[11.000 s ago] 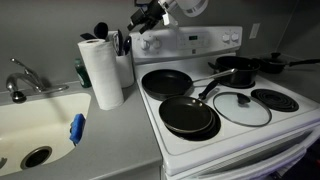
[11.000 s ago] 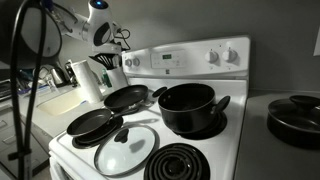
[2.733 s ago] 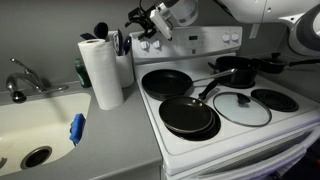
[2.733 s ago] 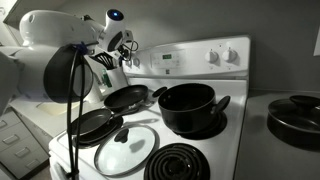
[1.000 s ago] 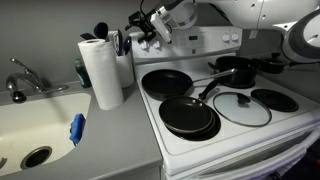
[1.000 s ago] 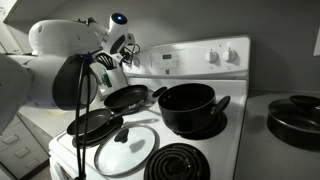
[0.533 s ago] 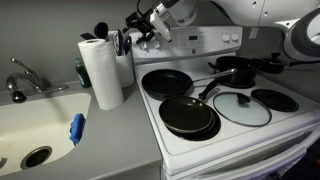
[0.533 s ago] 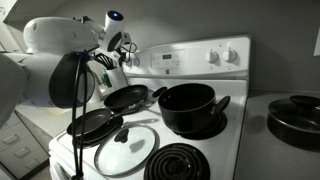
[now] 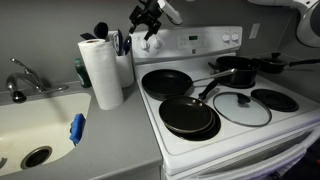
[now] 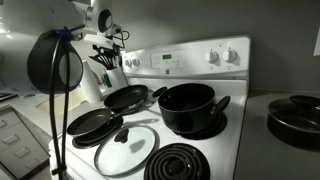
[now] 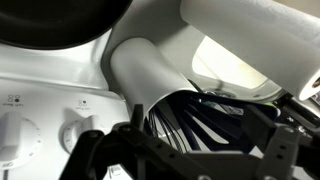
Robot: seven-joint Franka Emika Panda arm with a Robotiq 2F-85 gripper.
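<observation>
Utensil holder: white cylindrical utensil holder point(image 11: 150, 75) packed with black cooking utensils point(image 11: 200, 120). It stands at the back of the grey counter point(image 9: 110, 135). In an exterior view point(image 9: 124, 62) the roll hides most of its body.
Sink: cream sink point(image 9: 30, 125), cut off at the left edge. A small blue item point(image 9: 76, 128) sits on its rim, too small to identify.
Paper roll: white upright paper towel roll point(image 9: 100, 70), just beside the holder.
Gripper: black Robotiq gripper point(image 9: 148, 20) hovers just above the utensil tops. In the wrist view point(image 11: 190, 165) its fingers point(image 11: 95, 150) are spread wide with nothing between them, their tips in view.
Stove: white electric stove point(image 9: 200, 45) carries two black frying pans point(image 9: 165, 82), a round glass lid point(image 9: 241, 108) and a black pot point(image 9: 235, 70).
</observation>
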